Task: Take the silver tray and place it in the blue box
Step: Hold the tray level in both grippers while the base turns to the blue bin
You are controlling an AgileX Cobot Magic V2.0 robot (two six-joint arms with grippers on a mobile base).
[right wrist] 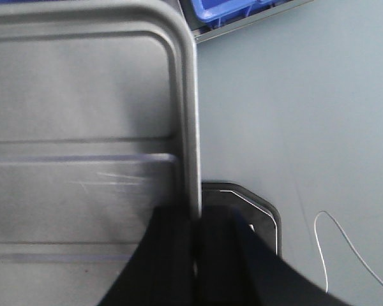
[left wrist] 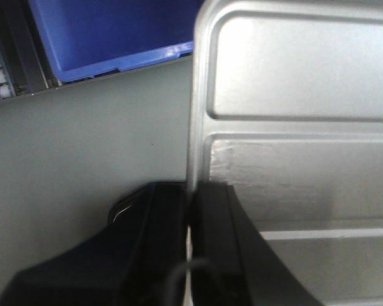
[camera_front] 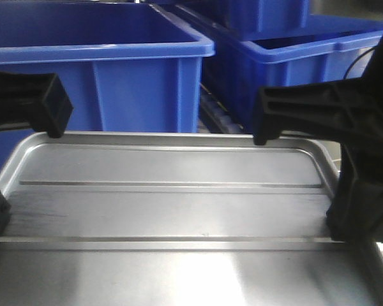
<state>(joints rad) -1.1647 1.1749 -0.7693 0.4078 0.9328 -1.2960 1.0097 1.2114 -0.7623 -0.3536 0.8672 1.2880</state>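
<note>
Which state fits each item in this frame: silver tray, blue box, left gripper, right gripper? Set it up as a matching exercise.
Column one:
1. silver tray
2. blue box
3. left gripper
4. right gripper

Column two:
A. shut on the tray's right rim
B. stands beyond the tray's far edge
C. gripped at both side rims
D. shut on the tray's left rim

Pairs: 1-C, 2-B, 3-D, 4-A
</note>
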